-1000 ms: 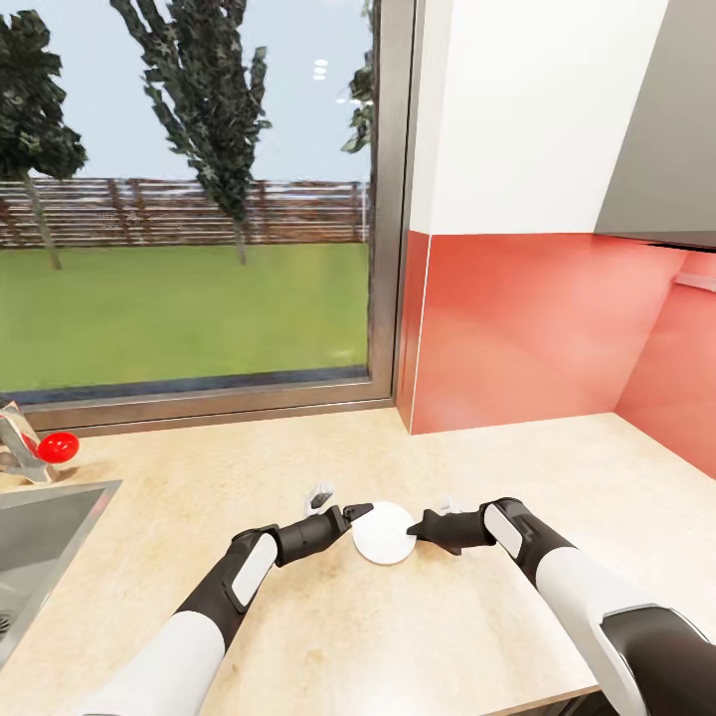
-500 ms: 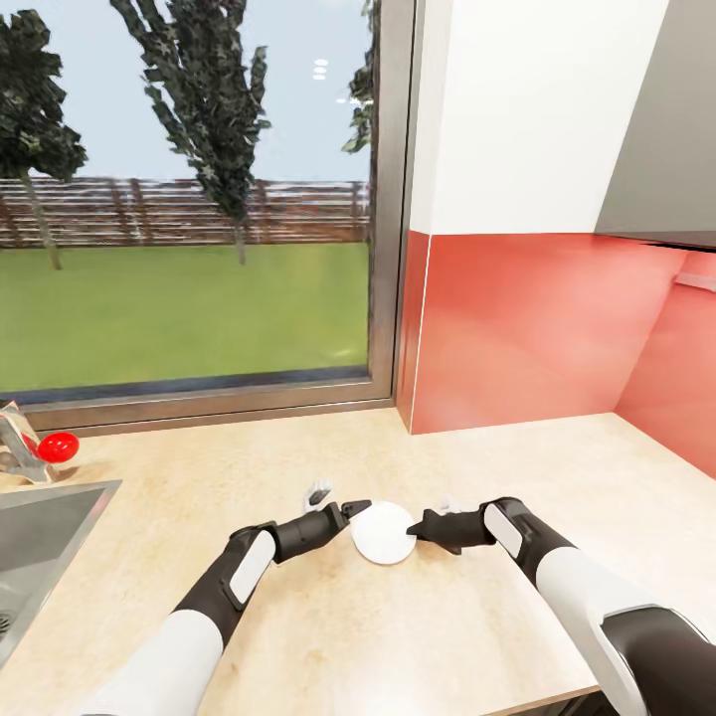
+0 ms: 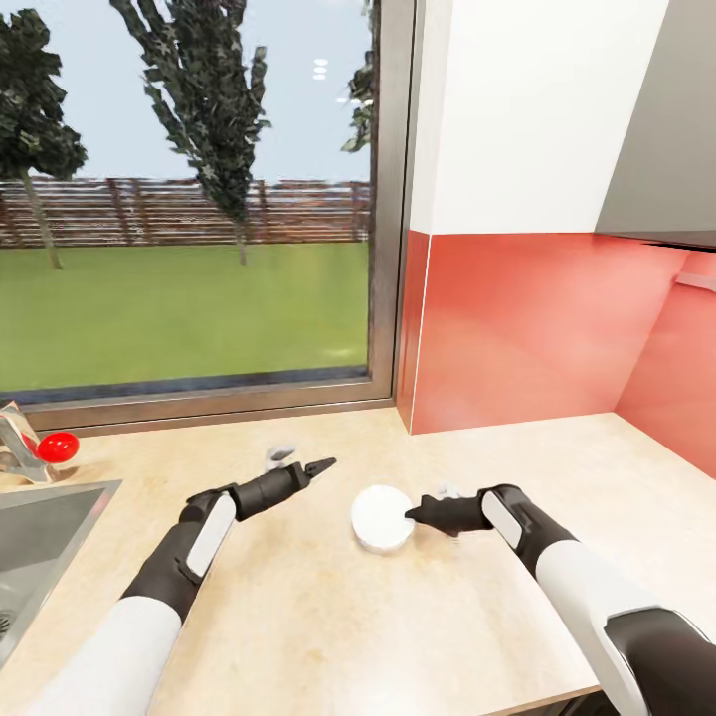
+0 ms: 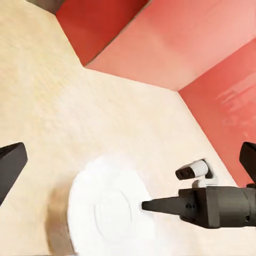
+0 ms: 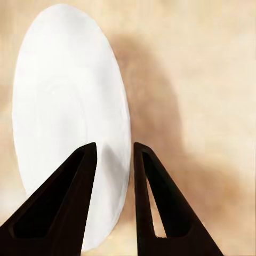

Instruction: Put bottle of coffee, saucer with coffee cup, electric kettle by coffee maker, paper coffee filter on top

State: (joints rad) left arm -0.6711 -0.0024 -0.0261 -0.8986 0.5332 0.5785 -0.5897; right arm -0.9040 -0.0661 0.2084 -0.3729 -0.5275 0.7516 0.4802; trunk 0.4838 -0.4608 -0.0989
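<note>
The small white saucer is held just above the middle of the light wood-look kitchen countertop; its shadow falls to one side of it. My right gripper is shut on the saucer's right rim, and in the right wrist view the gripper has one black finger on each side of the saucer's edge. My left gripper hovers apart from the saucer, up and to its left. In the left wrist view that left gripper is open wide away from the saucer.
A steel sink is set into the counter at the left, with a red-knobbed tap behind it. A red backsplash walls the back and right corner. A large window stands behind the counter.
My left gripper has let go of the saucer's left rim and drawn back to the left and away. The right gripper keeps its hold on the right rim; the saucer shifted only slightly.
</note>
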